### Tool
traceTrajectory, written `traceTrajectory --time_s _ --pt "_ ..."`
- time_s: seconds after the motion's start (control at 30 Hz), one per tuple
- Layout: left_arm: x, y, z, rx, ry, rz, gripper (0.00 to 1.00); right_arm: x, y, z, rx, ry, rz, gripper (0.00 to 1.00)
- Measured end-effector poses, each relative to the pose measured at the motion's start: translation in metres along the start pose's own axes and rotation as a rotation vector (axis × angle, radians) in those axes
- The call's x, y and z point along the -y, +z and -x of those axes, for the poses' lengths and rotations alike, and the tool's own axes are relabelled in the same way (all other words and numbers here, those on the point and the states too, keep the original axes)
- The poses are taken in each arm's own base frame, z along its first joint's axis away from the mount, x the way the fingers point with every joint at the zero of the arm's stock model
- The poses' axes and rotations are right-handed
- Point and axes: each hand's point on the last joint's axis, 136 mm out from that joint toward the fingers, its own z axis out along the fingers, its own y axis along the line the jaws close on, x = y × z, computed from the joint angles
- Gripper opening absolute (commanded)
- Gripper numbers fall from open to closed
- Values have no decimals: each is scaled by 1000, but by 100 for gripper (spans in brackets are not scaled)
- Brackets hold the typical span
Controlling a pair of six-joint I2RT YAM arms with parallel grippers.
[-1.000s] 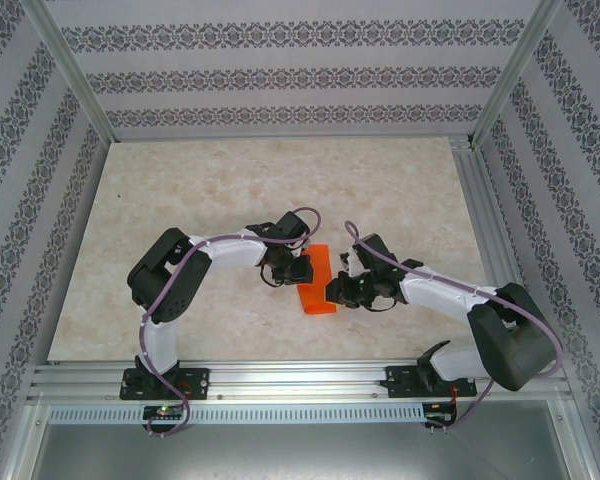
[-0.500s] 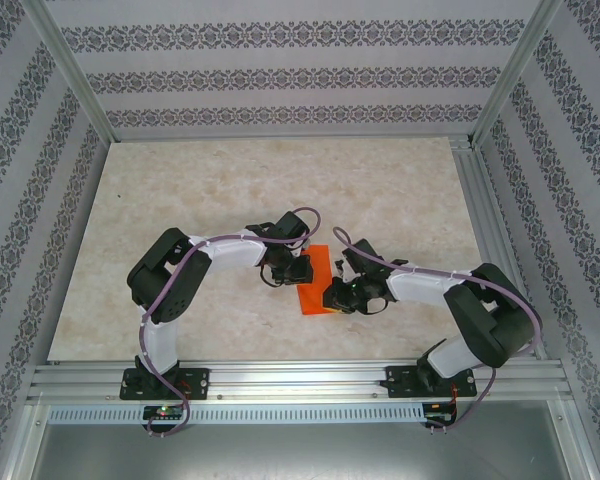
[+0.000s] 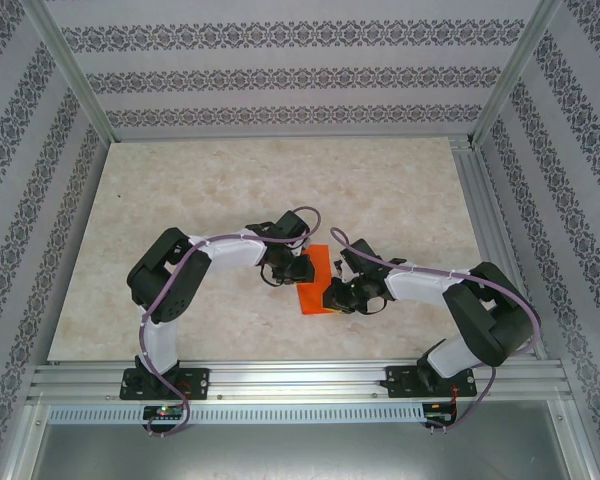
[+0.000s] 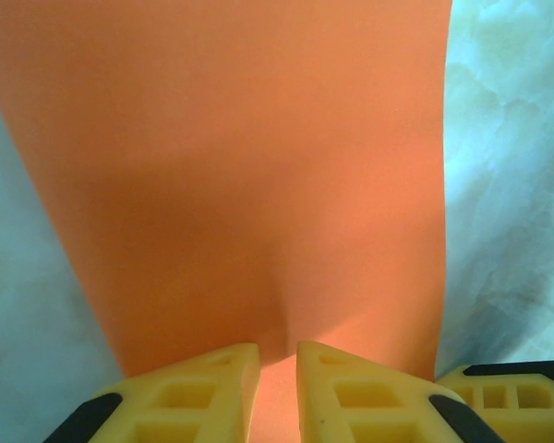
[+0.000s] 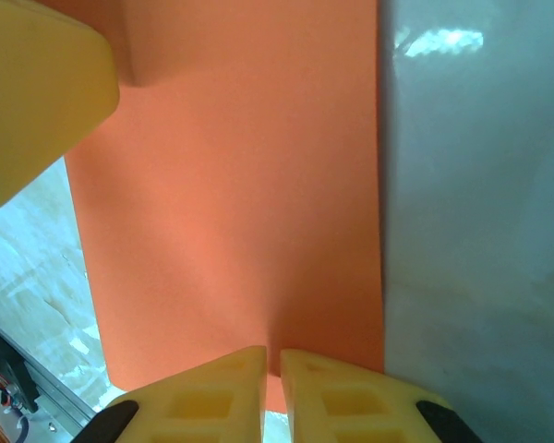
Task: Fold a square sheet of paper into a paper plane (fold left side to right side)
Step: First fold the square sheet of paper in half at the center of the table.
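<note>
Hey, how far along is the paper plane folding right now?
Done: little that shows. The thin bright orange sheet of paper is a plain rectangle over the pale marbled table, with no point or wings.
In hand: nothing; the left gripper and the right gripper each have slightly open fingertips on or just over the flat sheet.
Left: creasing the left-to-right fold, which I can't confirm, then every later fold.

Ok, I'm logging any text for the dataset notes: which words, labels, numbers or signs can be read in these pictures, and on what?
No text can be read anywhere.
On the orange paper: nothing, it is plain.
On the yellow fingers: no marking.
On the wallpaper: an ornament pattern, no letters.
On the small boards at the arm bases: too small to read.
</note>
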Motion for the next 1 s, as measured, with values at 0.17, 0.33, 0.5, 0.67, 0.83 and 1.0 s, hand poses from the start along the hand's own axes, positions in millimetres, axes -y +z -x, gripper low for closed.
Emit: traceTrajectory --time_s 0.17,0.33,0.5,0.67,0.83,1.0 --pt "-6 -4 8 6 -5 -9 23 0 0 1 3 -7 -1 14" --pt "-15 -10 22 31 -21 -9 25 1 1 1 4 -8 -3 14" --pt "-25 -16 39 56 -41 -12 25 0 1 2 7 -14 -1 14" --pt "-41 -25 67 98 -70 -14 25 0 1 3 9 -14 0 14" --pt "-59 -38 88 160 -87 17 26 0 1 3 9 -15 0 14" --pt "-54 -59 76 192 -71 -10 24 0 1 3 7 -14 -1 14"
